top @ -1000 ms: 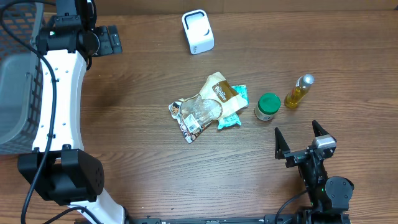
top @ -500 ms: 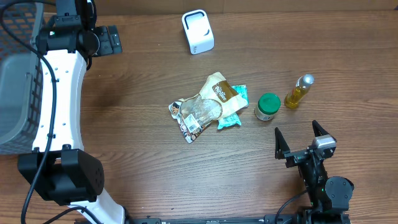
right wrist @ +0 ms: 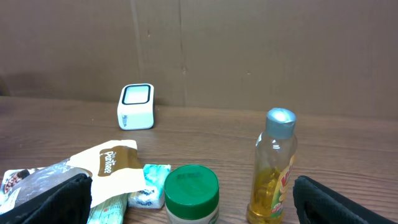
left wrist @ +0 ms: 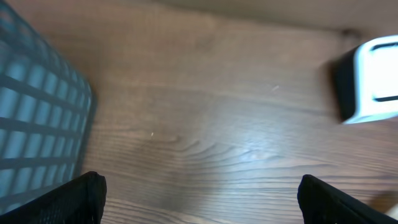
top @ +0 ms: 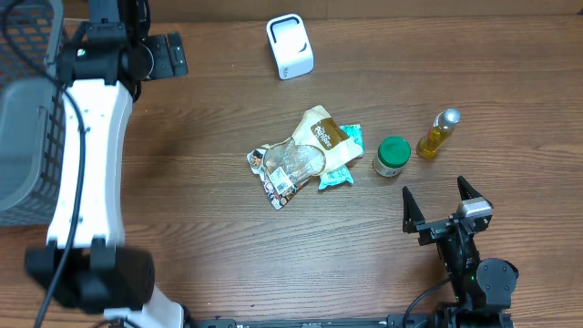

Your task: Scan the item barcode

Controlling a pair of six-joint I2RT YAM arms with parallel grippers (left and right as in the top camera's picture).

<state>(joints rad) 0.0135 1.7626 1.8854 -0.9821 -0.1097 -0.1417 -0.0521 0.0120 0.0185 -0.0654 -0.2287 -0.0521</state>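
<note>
Nudged slightly rightward along the back of the table (top: 209,228) since a second ago, the left gripper (top: 171,56) hangs with its jaws spread wide and nothing between them. It is over bare wood between the grey basket (top: 27,109) and the white scanner (top: 290,46), touching neither. Near the front edge the right gripper (top: 434,189) sits unmoved, equally wide and empty, its fingers pointing toward the goods. Just ahead of it stands a green-lidded jar (top: 393,155). An upright bottle (top: 438,132) of yellow liquid stands near the jar's right side, apart from it. Just beside the jar on its left lies a heap of snack bags (top: 305,153) at mid-table: a clear one, a tan one and a teal one, overlapping. The scanner stands well behind the heap, at the back edge.
</note>
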